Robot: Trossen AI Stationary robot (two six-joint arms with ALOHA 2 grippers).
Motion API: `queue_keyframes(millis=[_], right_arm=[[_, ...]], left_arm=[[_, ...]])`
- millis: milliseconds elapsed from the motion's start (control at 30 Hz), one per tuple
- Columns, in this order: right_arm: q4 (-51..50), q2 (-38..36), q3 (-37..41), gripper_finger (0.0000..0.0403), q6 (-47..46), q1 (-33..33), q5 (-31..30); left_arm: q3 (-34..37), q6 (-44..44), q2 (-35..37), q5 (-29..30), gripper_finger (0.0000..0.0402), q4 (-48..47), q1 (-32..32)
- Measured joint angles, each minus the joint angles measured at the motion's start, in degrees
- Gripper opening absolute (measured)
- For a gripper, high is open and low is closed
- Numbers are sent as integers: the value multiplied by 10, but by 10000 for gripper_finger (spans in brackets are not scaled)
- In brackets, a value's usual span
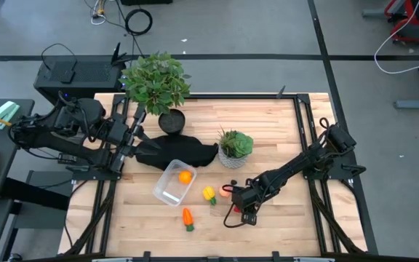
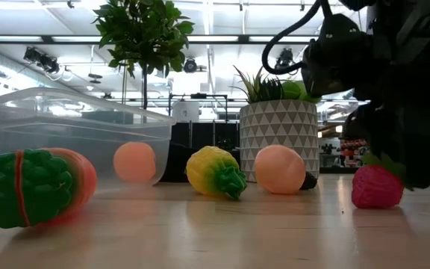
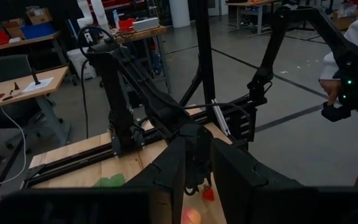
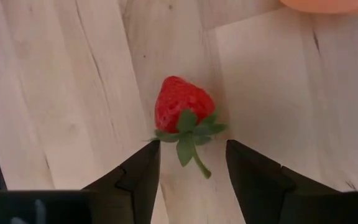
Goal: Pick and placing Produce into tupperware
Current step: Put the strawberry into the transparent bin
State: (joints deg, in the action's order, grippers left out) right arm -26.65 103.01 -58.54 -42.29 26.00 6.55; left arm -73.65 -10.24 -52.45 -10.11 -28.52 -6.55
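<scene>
The tiny red strawberry lies on its side on the wood, green stem toward my right gripper. That gripper is open, one finger on either side of the stem, touching nothing. In the low view my right gripper hangs just over the strawberry. The clear tupperware sits on the table with the round orange inside. The yellow piece, pink-red fruit and carrot lie on the wood beside it. My left gripper waits, open by a narrow gap, at the table's left edge.
A tall leafy plant in a dark pot and a small plant in a white patterned pot stand behind the produce, with a black cloth between them. A person's hand shows in the room beyond the table.
</scene>
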Motion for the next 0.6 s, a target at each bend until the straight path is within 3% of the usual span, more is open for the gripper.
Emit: queue_keyframes(millis=[200, 467, 600], right_arm=[[-3, 1, 0, 143, -1, 0, 6], [-3, 1, 0, 14, -2, 0, 26], [-6, 1, 0, 11, -17, 0, 33]], left_arm=[[0, 1, 0, 0, 91, 0, 0], [0, 1, 0, 0, 87, -1, 0], [0, 1, 0, 0, 91, -1, 0]])
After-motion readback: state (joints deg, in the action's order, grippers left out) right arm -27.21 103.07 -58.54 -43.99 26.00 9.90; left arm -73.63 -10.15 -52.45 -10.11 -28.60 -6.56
